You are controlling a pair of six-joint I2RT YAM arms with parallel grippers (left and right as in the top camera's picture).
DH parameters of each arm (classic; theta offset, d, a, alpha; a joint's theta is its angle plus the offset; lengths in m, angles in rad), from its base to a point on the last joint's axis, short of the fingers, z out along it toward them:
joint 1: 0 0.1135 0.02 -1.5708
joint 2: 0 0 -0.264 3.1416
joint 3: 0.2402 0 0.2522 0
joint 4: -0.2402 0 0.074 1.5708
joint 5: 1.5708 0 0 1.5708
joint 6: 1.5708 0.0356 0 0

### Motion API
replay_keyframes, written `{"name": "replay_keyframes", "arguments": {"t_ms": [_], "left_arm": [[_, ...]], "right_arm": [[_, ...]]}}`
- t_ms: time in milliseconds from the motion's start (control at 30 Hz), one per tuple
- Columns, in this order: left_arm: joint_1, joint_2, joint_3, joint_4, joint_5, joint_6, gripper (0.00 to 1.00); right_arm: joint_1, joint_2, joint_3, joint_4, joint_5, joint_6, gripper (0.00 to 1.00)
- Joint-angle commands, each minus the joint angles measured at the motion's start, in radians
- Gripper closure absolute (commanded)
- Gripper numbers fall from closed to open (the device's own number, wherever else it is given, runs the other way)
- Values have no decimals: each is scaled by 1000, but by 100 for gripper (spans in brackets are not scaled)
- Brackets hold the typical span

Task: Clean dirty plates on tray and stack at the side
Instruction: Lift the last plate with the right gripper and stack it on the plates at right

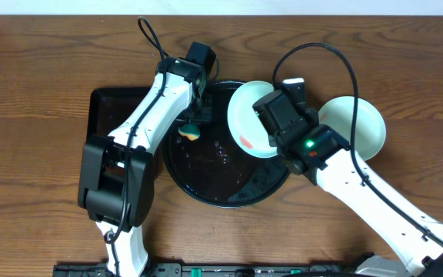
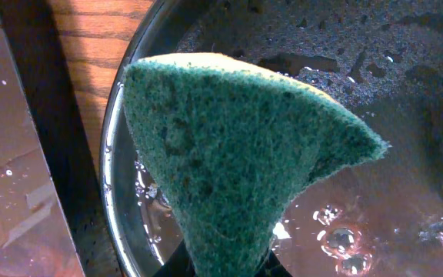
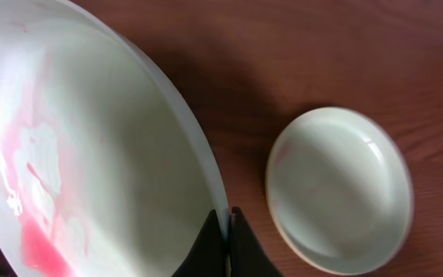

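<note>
Left pincer [image 2: 221, 271]: gripping green scouring sponge [image 2: 237, 161]
Right pincer [image 3: 226, 238]: clamped on red-smeared pale round plate [image 3: 91, 154]
Second pale plate [image 1: 364, 127]: 3 o'clock of glossy black round tray [image 1: 177, 181]

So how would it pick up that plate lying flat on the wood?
The pale plate lies flat and shallow, so probably only its raised rim offers a pinch: come from above on the side away from the tray, one finger inside, one outside.
</note>
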Motion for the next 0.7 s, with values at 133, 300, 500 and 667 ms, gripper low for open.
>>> {"name": "replay_keyframes", "arguments": {"t_ms": [133, 300, 500, 667], "left_arm": [[4, -31, 16, -2, 6, -10, 92], [4, -31, 16, -2, 6, -10, 92], [4, -31, 16, -1, 6, -10, 93], [4, -31, 16, -1, 6, -10, 93]], "right_arm": [[101, -20, 2, 3, 323, -19, 99], [183, -20, 2, 8, 499, -52, 99], [283, -20, 2, 11, 790, -51, 99], [346, -20, 2, 15, 967, -51, 99]]}}
